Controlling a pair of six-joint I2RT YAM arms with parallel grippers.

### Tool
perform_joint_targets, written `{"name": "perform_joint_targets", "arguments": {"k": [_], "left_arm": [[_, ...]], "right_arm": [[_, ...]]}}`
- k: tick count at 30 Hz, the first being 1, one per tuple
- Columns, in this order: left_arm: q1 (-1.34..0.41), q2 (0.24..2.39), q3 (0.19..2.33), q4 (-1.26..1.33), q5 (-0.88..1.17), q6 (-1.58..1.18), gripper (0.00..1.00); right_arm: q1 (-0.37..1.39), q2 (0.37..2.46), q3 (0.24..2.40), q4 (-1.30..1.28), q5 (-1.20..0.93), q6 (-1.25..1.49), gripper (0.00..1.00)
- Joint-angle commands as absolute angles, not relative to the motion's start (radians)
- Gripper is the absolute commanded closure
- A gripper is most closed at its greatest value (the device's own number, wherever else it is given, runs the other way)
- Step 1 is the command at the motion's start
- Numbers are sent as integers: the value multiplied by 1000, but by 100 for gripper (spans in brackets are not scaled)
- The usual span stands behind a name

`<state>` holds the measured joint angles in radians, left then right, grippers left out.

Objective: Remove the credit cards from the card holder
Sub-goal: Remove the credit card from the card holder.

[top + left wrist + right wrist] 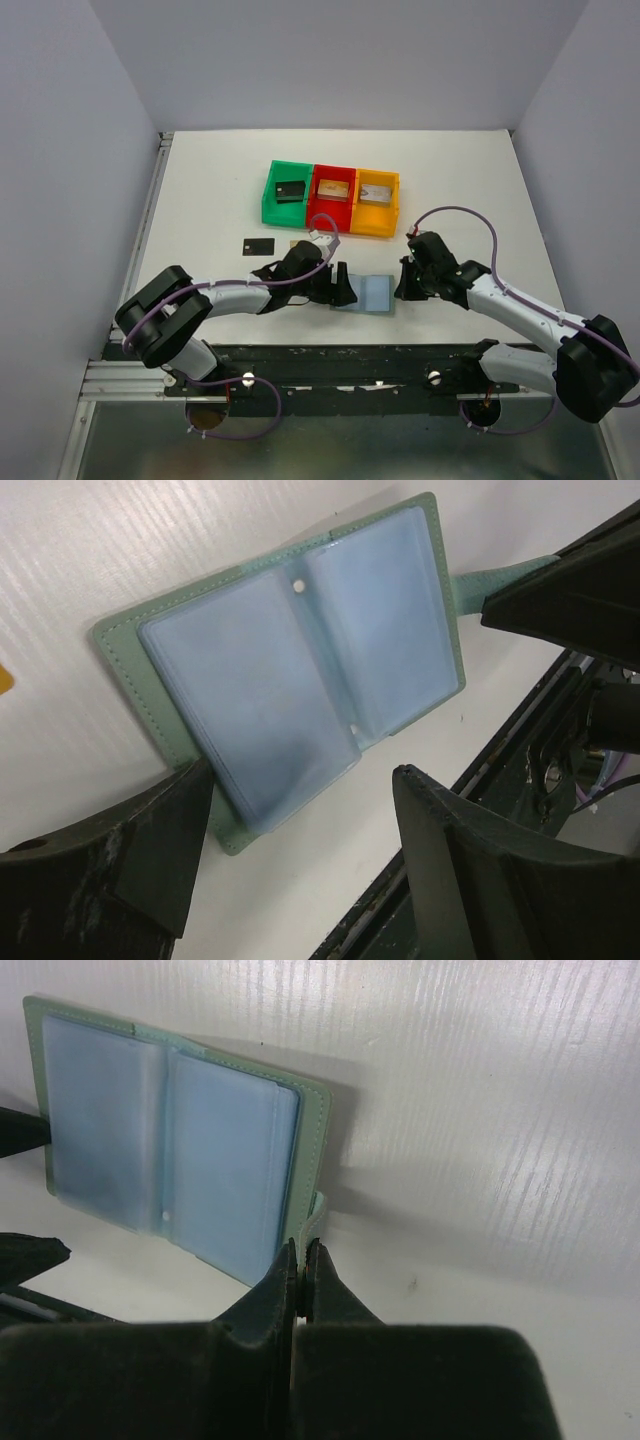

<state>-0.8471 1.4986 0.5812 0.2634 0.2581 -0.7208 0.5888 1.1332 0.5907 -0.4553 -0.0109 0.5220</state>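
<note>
Blue-lined card holder [300,670] lies open; left pincer [342,287] spread beside it, right pincer [302,1260] pinching its strap [315,1210].

Card holder [366,294] lies open near the table [210,200] front edge, with little room at its 6 o'clock. Left tool [341,286] crowds 9 o'clock, jaws wide, one finger against the cover. Right tool [406,285] blocks 3 o'clock, pinched onto the strap. Green bin [285,192], red bin [333,196] and yellow bin [377,201] wall 12 o'clock, leaving a bare strip before them. Black card [258,245] lies at 10 o'clock. Pages are open from above.
</note>
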Motion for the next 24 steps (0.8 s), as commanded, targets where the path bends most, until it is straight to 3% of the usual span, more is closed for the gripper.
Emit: {"name": "perform_joint_targets", "arguments": {"k": [1, 24], "left_arm": [[-870, 1523, 612, 317, 339, -692, 20], [-911, 1539, 670, 360, 380, -680, 20]], "right_arm": [[584, 1144, 586, -430, -48, 514, 100], [584, 1134, 591, -445, -49, 503, 100]]}}
